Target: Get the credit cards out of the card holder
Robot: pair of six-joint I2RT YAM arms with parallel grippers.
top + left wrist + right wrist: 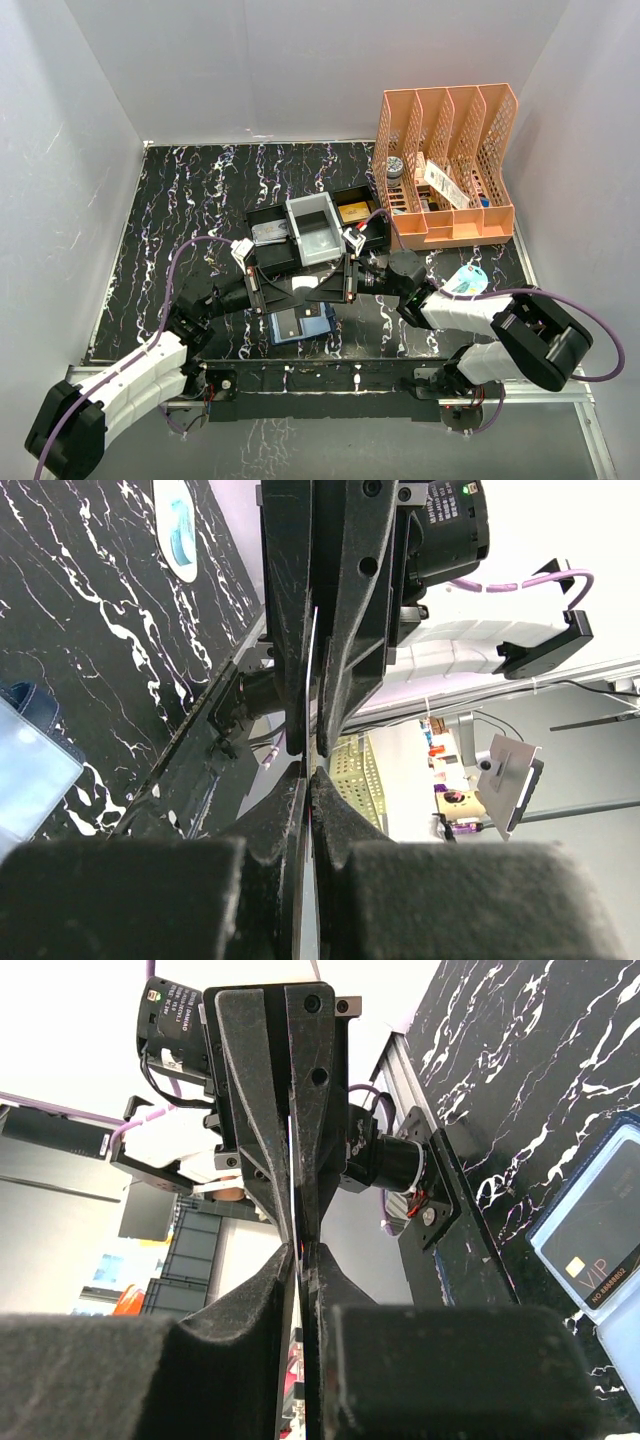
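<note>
We see the card holder (300,325) lying open on the table (180,230), with a second card (600,1250) inside it under the clear window. Just above the holder, a credit card (312,670) hangs edge-on, pinched from both sides. The left gripper (308,775) is clamped on it, and the right gripper (300,1250) looks closed on it too. We read this as a handover. One side should let go only once the other's pinch is firm, and should pull straight back without twisting. Beyond the holder sit a tray (270,215) and a file rack (450,170).
</note>
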